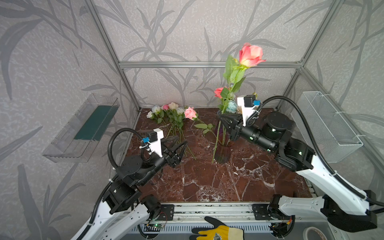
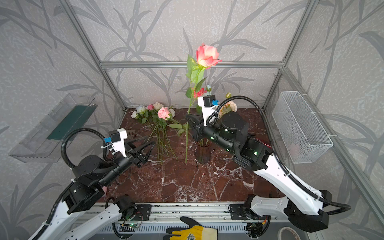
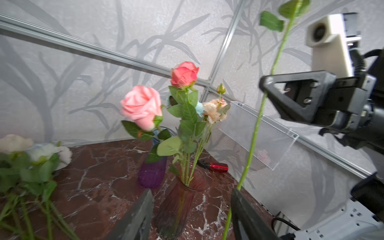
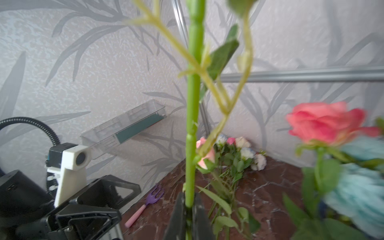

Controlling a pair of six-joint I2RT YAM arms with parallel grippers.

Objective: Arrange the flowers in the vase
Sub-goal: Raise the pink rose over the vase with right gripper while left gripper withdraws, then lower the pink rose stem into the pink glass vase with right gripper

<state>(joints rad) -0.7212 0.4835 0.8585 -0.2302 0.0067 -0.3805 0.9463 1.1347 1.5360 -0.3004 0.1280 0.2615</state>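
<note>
Black fingers of the right claw [image 1: 221,118] are pinching the green stem [image 4: 192,124] of a coral rose [image 1: 250,55] and holding it upright. Its head is standing high above the bench [image 1: 207,182], and its cut end is hanging just beside the vase [image 1: 223,154], outside it. The left claw [image 1: 181,143] is gaping, gripping nothing, apart from that stem. The vase, dark reddish ribbed glass, is carrying another coral bloom [image 3: 184,73], a pale blue bloom [image 1: 231,107] and peach blooms [image 3: 214,110]. A purple vase [image 3: 152,172] is standing just behind it. More flowers [image 1: 170,116], cream, white and pink, are lying bundled at the bench's back left. A yellow-and-black glove [image 1: 218,231] is lying by the front rail, its badge too small for reading.
</note>
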